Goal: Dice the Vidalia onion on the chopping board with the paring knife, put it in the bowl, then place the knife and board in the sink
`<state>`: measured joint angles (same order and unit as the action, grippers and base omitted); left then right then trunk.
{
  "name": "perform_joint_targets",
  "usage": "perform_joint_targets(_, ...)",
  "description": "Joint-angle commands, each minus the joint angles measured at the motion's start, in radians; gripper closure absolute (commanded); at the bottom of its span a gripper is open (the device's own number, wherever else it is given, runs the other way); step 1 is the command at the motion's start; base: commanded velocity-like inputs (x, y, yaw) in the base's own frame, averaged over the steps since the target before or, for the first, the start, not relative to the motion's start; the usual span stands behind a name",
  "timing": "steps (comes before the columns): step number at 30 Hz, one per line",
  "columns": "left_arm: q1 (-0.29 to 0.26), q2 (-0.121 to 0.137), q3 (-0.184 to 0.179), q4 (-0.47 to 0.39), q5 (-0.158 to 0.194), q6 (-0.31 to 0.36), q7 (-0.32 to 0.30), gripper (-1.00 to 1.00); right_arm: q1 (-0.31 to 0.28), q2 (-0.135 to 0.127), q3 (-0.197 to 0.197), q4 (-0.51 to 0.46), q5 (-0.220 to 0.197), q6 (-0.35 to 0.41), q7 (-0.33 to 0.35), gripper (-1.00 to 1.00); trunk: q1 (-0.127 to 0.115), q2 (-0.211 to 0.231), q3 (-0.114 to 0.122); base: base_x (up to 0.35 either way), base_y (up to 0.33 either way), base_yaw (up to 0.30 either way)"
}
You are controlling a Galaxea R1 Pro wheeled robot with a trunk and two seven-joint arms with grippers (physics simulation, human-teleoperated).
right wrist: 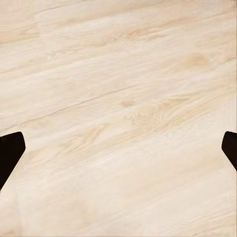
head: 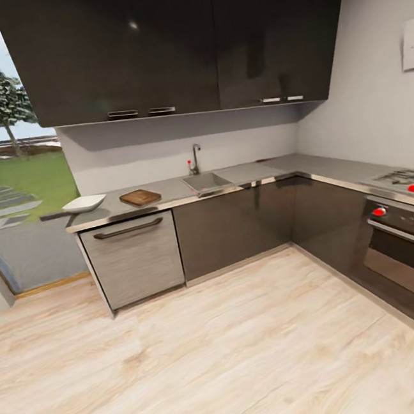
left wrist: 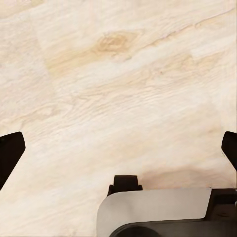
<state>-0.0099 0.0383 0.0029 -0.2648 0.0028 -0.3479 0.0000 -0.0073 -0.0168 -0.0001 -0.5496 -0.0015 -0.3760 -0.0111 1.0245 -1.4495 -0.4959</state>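
Note:
Across the room, the grey countertop (head: pixel 242 176) runs above dark cabinets. The sink (head: pixel 205 183) is set into it, with its chrome tap (head: pixel 195 157) and red knob behind. Left of the sink lies the brown chopping board (head: pixel 140 197), and further left stands the white bowl (head: pixel 84 203). The onion and the paring knife are too small or hidden to make out. My left gripper (left wrist: pixel 118 148) hangs open over the wooden floor, its dark fingertips (left wrist: pixel 10 150) far apart. My right gripper (right wrist: pixel 118 148) is likewise open above bare floor, with nothing between its fingertips (right wrist: pixel 10 148).
Pale wood floor (head: pixel 217 354) stretches between me and the cabinets. A grey dishwasher front (head: pixel 134 257) sits below the bowl. An oven with red knobs (head: pixel 404 242) and a gas hob (head: pixel 410 180) line the right side. A large window (head: pixel 11 178) stands at left.

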Motion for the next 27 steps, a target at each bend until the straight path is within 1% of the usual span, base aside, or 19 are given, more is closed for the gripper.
perform_joint_targets(1,-0.001,0.0,0.0,0.001,0.0,-0.003,0.0,-1.0,0.0,0.0,0.0,0.0,0.0,-0.003,-0.001,-1.0,0.0,0.0,-0.001,0.293,-0.14,0.265)
perform_joint_targets(6,-0.001,0.0,0.0,0.001,0.0,-0.003,0.0,-1.0,0.0,0.0,0.0,0.0,0.0,-0.003,-0.001,-1.0,0.0,0.0,-0.001,0.301,-0.069,0.265)
perform_joint_targets(27,-0.001,-0.001,-0.001,0.001,0.0,-0.003,0.0,-1.0,0.0,0.0,0.001,0.0,0.0,-0.004,-0.001,-1.0,0.0,0.0,-0.001,0.312,-0.011,0.265)
